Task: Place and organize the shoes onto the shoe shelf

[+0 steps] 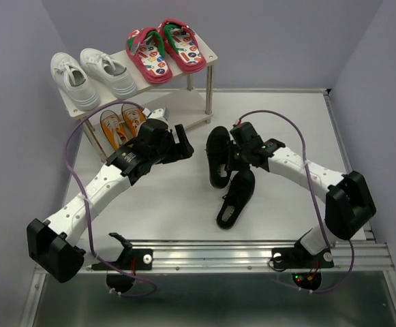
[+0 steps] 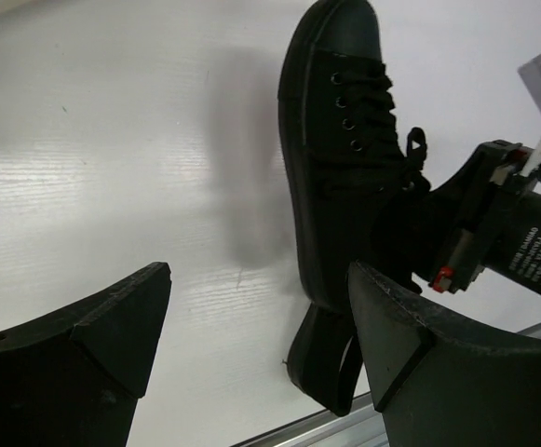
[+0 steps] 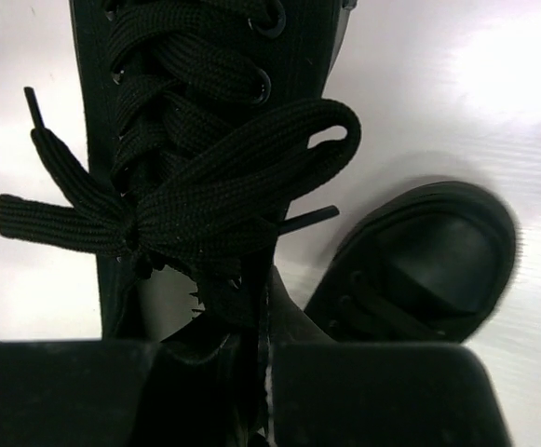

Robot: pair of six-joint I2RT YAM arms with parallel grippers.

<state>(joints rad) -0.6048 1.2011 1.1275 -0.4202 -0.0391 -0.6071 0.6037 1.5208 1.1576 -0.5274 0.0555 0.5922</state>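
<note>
My right gripper (image 1: 234, 155) is shut on the heel opening of a black lace-up shoe (image 1: 218, 155) at mid-table; in the right wrist view (image 3: 265, 349) the shoe's collar sits between the fingers below its bow (image 3: 172, 209). The second black shoe (image 1: 237, 199) lies just nearer, toe toward the first (image 3: 419, 261). My left gripper (image 1: 181, 144) is open and empty, left of the held shoe (image 2: 344, 158). The shoe shelf (image 1: 178, 113) stands at the back left with white sneakers (image 1: 92, 76) and red flip-flops (image 1: 165, 49) on top and orange sneakers (image 1: 121, 124) below.
The right half of the shelf's lower board is bare beside a metal leg (image 1: 209, 88). An aluminium rail (image 1: 252, 253) runs along the table's near edge. Grey walls close in the back and sides. Purple cables loop over both arms.
</note>
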